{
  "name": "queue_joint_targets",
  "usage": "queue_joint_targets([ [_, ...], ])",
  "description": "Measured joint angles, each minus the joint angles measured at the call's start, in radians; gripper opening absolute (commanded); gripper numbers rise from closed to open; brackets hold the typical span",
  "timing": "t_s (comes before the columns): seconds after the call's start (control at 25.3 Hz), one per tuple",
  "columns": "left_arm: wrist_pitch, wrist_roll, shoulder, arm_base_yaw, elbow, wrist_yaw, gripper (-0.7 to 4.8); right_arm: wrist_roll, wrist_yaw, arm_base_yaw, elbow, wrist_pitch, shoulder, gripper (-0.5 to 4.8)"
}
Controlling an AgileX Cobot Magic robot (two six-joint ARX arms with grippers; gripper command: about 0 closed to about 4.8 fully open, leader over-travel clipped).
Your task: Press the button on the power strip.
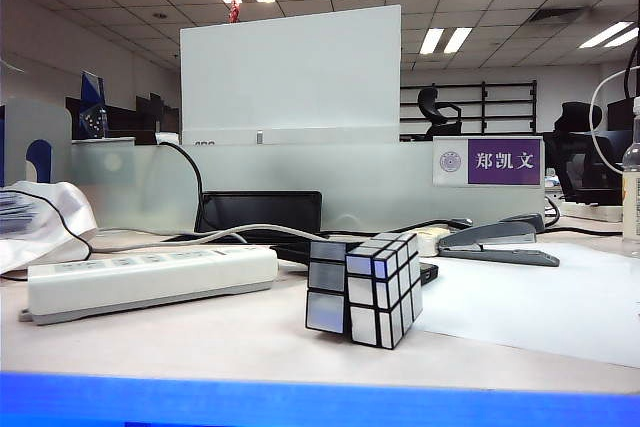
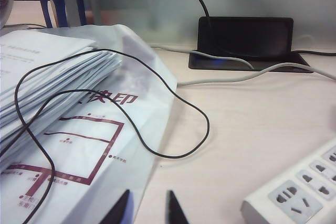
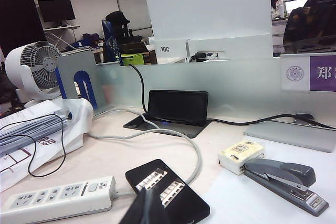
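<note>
The power strip (image 1: 150,277) is a long white bar lying at the left of the desk, its pale grey cord (image 3: 194,150) looping back toward the partition. In the right wrist view the power strip (image 3: 58,198) shows the button (image 3: 93,187), a small whitish switch near the cord end. My right gripper (image 3: 146,192) hangs shut just beside that end, over a black case. My left gripper (image 2: 147,192) is nearly shut and empty above the desk, between a bagged paper stack and one end of the power strip (image 2: 299,192). Neither gripper shows in the exterior view.
A silver mirror cube (image 1: 365,287) stands in front of the strip's cord end. A grey-black stapler (image 3: 286,179), a small white box (image 3: 240,156) and the black case of staples (image 3: 168,190) lie nearby. The bagged papers (image 2: 63,129) carry a thin black cable; a fan (image 3: 34,69) stands behind.
</note>
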Motion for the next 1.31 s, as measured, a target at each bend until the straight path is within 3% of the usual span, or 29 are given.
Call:
queue_joint_targets([
  [0.48,0.011,0.001,0.0,0.0,0.0,-0.001,0.87,0.0,0.0,0.0,0.0,0.0,0.0,0.0],
  [0.63,0.035,0.0,0.0,0.0,0.0,-0.001,0.17,0.0,0.0,0.0,0.0,0.0,0.0,0.0],
  [1.31,0.053,-0.016,0.0,0.0,0.0,0.041,-0.06,0.0,0.0,0.0,0.0,0.0,0.0,0.0],
])
